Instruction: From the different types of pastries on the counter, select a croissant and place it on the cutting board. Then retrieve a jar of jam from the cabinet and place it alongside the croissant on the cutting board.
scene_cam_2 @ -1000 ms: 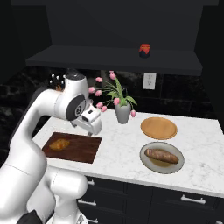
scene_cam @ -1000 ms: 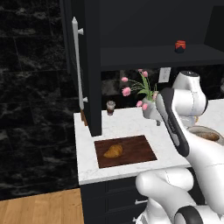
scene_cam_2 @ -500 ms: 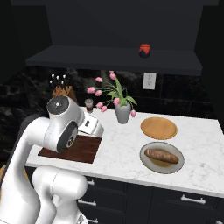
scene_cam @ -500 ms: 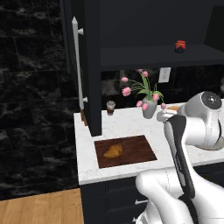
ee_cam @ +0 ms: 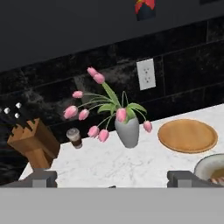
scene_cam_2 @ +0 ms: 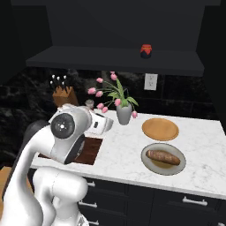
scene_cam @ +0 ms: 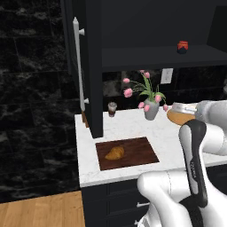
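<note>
The jar of jam (ee_cam: pixel 145 8) sat on the cabinet shelf (scene_cam_2: pixel 110 62), high above and beyond the tool (ee_cam: pixel 112 177), slightly right of its line. The tool stood wide, empty, over the bench (ee_cam: pixel 131 162). The croissant (scene_cam: pixel 115 153) lay on the cutting board (scene_cam: pixel 142 148).

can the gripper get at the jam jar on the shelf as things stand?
Probably yes. The jar of jam stands alone on the open cabinet shelf, nothing in front of it. The gripper, open and empty, sits low, facing the vase of tulips, so it must rise.
</note>
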Tool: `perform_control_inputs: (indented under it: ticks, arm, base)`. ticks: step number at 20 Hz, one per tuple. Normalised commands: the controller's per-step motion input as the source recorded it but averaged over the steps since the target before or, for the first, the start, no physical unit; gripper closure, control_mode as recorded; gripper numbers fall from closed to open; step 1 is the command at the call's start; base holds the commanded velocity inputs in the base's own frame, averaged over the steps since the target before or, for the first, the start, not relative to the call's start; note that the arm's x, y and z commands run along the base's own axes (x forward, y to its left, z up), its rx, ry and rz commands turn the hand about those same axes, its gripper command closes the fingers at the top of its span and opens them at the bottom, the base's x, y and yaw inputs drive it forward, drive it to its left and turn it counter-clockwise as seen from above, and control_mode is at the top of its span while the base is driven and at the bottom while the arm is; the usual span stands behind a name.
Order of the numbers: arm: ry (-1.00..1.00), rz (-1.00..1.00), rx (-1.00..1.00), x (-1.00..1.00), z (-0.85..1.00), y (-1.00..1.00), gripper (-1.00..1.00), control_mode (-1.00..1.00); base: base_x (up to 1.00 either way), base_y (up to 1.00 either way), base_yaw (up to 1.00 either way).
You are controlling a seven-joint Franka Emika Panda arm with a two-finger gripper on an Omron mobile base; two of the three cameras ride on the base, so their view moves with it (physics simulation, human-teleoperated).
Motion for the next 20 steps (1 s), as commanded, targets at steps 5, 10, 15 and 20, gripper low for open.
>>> perform_control_inputs:
  ticks: [5, 10, 15, 20]
  arm:
    - [-0.48, -0.04, -0.11, 0.00, 0.39, 0.00, -1.00, -1.00]
    - [-0.17, -0.43, -0.16, -0.01, 0.36, 0.14, -1.00, -1.00]
    - [-0.04, -0.53, -0.14, 0.00, 0.35, 0.10, -1.00, -1.00]
    - [0.00, -0.14, -0.09, 0.12, 0.77, 0.00, -1.00, -1.00]
  base:
    - [0.00, 0.00, 0.00]
    - [0.00, 0.00, 0.00]
    - [0.00, 0.00, 0.00]
    - [0.00, 0.00, 0.00]
